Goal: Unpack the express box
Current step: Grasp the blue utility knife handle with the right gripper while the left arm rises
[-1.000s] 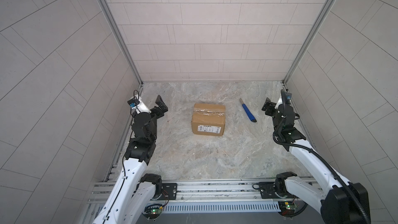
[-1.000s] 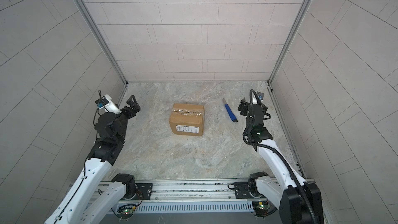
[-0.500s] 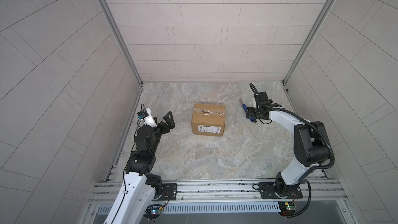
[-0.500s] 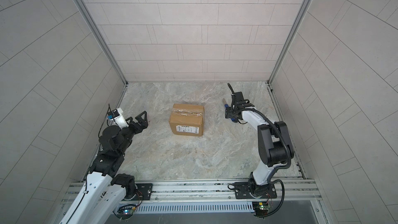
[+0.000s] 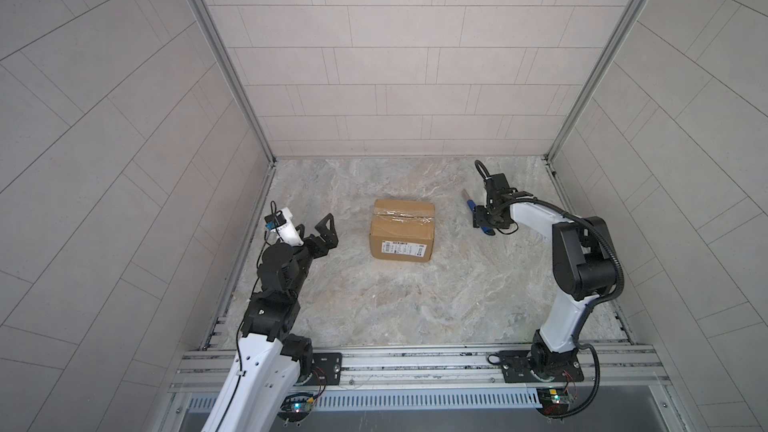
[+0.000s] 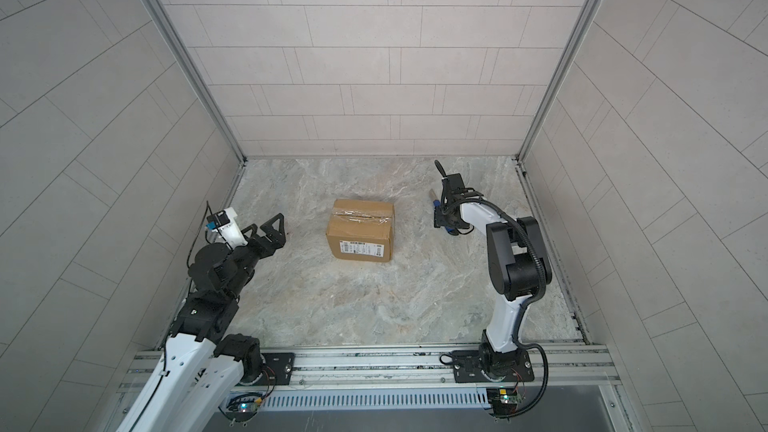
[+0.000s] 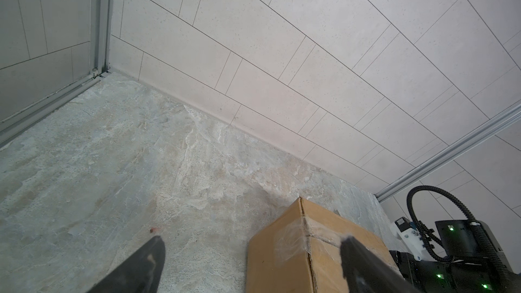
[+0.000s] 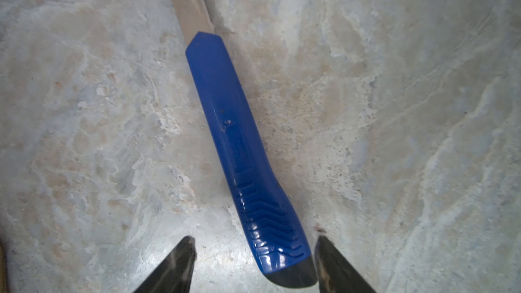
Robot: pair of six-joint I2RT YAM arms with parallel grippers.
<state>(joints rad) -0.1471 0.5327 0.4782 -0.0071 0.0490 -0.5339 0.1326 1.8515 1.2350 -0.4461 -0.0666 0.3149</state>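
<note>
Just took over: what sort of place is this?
Likely a purpose-built robot test cell: tiled walls enclose a marble-look floor, robot arms are bolted to an aluminium rail, and the express box and a blue knife are laid out.

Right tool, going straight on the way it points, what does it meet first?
Probably the knife: its handle end lies between the right tool's fingertips. They may touch the floor first; depth is unclear.

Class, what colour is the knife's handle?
Blue, with a black end cap; the knife handle shows best in the right wrist view.
</note>
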